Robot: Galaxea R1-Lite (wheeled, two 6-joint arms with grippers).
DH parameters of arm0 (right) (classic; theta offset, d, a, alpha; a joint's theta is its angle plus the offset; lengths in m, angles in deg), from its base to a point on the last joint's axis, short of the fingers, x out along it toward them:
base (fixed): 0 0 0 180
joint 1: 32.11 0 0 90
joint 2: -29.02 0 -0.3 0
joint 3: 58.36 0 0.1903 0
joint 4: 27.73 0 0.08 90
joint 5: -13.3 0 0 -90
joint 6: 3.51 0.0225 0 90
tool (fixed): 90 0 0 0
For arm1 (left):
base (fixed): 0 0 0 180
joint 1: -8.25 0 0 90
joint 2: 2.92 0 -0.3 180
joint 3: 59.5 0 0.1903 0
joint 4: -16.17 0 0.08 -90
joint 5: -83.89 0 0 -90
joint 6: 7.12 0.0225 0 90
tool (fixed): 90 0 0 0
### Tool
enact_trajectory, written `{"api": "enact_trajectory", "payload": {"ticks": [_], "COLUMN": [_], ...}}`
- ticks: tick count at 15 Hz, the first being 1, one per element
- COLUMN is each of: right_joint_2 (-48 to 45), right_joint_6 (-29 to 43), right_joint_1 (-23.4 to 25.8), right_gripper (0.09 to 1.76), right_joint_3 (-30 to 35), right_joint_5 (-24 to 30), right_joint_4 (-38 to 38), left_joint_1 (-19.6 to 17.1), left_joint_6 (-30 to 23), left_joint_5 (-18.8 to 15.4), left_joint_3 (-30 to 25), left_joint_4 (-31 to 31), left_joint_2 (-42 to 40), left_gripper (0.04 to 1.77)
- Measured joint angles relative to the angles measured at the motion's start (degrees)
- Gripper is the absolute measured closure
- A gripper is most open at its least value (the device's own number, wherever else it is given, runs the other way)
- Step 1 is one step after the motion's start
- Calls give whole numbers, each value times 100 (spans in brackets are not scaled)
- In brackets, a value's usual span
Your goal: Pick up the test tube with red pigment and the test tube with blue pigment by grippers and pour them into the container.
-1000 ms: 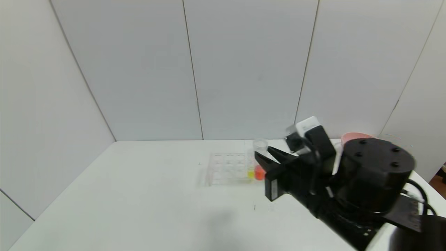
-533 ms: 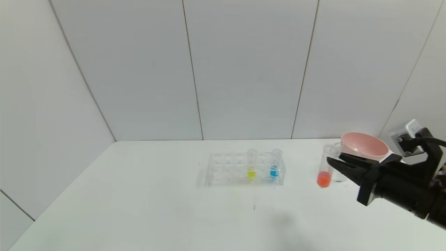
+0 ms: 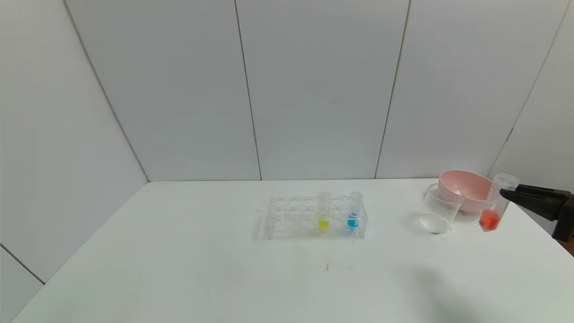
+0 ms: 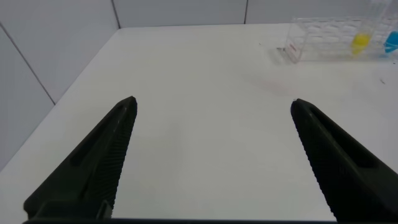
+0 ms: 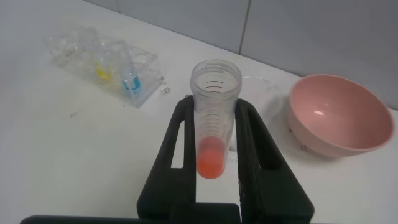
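Right end effector [image 3: 504, 194]: clenched on clear red-pigment test tube [image 3: 494, 209], now carried right past clear glass beaker [image 3: 439, 209]; pour pending. Left end effector [image 4: 211, 112]: released, idle.

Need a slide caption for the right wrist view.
Right gripper holds the red-pigment test tube upright near the pink bowl.

The head camera looked forward and down over the whole worktop [image 3: 179, 251]. The left wrist camera sat low, facing across it towards the rack [image 4: 329, 37]. The right wrist camera looked down closely along its claw [image 5: 214, 134]. All three shared the rack [image 3: 314, 217].
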Motion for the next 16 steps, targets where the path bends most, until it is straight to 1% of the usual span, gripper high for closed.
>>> {"api": "enact_trajectory", "payload": {"ticks": [2, 3, 5, 7, 9, 11, 13, 16], "right_joint_2": [383, 579, 885, 1136, 1392, 1659, 1891, 2128], "right_joint_6": [-642, -897, -1100, -1145, -1224, -1547, -1820, -2215], "right_joint_1": [386, 496, 560, 475, 290, 138, -2, -256], "right_gripper": [140, 140, 140, 140, 140, 140, 140, 140], "right_joint_3": [-432, -678, -1146, -1637, -2216, -2778, -3329, -4220], "right_joint_5": [163, 183, 189, 88, -241, -408, -690, -1286], "right_joint_4": [373, 625, 1118, 1632, 2144, 2670, 3352, 4754], "left_joint_1": [0, 0, 0, 0, 0, 0, 0, 0], "left_joint_6": [0, 2, 2, 2, 0, 0, 0, 0], "left_joint_5": [0, 0, 0, 0, 0, 0, 0, 0], "left_joint_3": [0, 0, 0, 0, 0, 0, 0, 0], "left_joint_4": [2, 5, 0, 0, 2, 2, 2, 0], "left_joint_2": [0, 0, 0, 0, 0, 0, 0, -2], "left_gripper": [5, 5, 5, 5, 5, 5, 5, 5]}}
